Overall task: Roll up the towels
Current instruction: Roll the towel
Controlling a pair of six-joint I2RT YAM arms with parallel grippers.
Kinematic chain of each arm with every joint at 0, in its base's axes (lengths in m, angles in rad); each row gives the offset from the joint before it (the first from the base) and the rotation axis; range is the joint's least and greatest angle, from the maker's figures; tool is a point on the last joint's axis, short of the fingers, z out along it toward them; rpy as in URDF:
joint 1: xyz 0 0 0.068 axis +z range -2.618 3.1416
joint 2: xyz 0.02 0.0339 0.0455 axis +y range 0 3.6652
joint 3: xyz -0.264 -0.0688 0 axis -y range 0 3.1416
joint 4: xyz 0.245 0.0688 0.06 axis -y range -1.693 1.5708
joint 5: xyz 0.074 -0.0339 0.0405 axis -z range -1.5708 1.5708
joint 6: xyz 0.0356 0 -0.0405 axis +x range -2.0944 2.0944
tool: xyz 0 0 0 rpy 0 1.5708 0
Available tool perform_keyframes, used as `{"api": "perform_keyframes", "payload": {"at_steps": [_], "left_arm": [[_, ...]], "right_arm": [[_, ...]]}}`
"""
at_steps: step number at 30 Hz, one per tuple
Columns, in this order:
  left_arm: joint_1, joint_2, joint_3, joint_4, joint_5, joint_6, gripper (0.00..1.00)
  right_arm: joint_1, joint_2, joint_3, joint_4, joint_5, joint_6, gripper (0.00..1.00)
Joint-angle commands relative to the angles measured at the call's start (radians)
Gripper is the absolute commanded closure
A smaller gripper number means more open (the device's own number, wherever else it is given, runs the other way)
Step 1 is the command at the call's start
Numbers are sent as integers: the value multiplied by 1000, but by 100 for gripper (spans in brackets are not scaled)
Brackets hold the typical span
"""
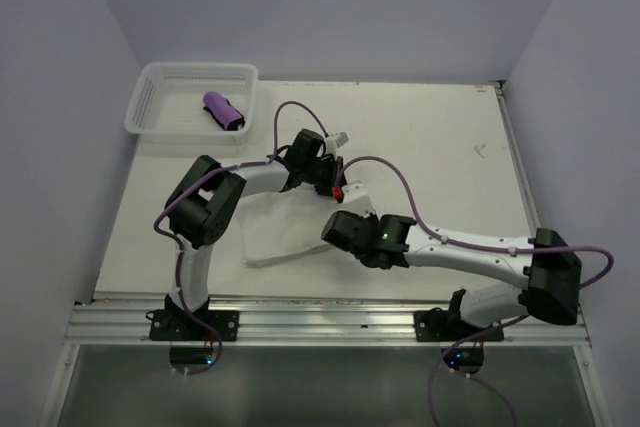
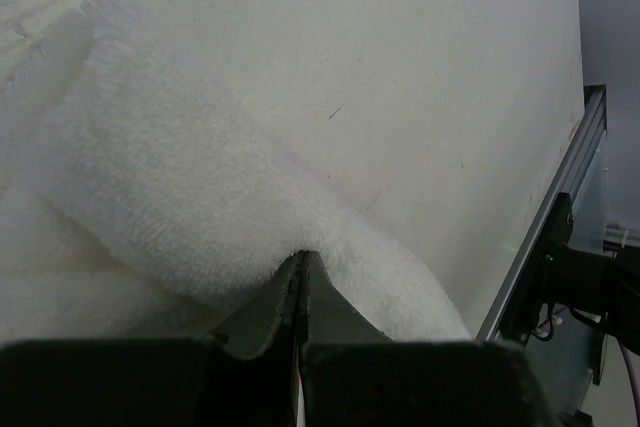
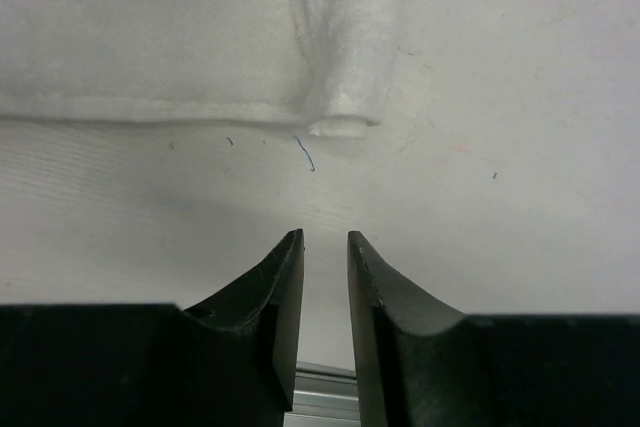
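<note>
The large fluffy white towel [image 1: 285, 232] lies partly folded in the middle of the table, under both arms. My left gripper [image 1: 335, 185] is at its far right corner, shut on a raised fold of the white towel [image 2: 180, 187], and its tips [image 2: 302, 255] are sunk into the pile. My right gripper [image 3: 325, 237] hovers over bare table just off the towel's edge [image 3: 340, 47], open by a narrow gap with nothing between its fingers; the top view shows the right gripper [image 1: 332, 227] at the towel's right side. The small purple towel [image 1: 224, 111] lies rolled in the basket.
A white plastic mesh basket [image 1: 150, 97] stands at the table's far left corner. The aluminium rail [image 1: 320, 319] runs along the near edge by the arm bases. Purple cables loop over the table's middle. Grey walls close in the left, back and right.
</note>
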Motion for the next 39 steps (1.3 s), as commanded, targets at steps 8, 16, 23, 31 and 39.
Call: {"api": "perform_keyframes", "payload": {"at_steps": [8, 16, 23, 31, 39], "left_arm": [[17, 18, -40, -23, -88, 30, 100], [18, 15, -58, -14, -88, 27, 100], [17, 6, -70, -8, -85, 27, 100], [17, 4, -70, -6, -85, 26, 100], [17, -11, -72, -8, -83, 21, 100]], "right_arm": [[-398, -290, -252, 381, -469, 74, 65], [-595, -321, -423, 619, -676, 257, 56], [-673, -385, -525, 739, -758, 271, 53], [-688, -526, -533, 642, -695, 219, 38], [-742, -389, -530, 760, -799, 255, 39]]}}
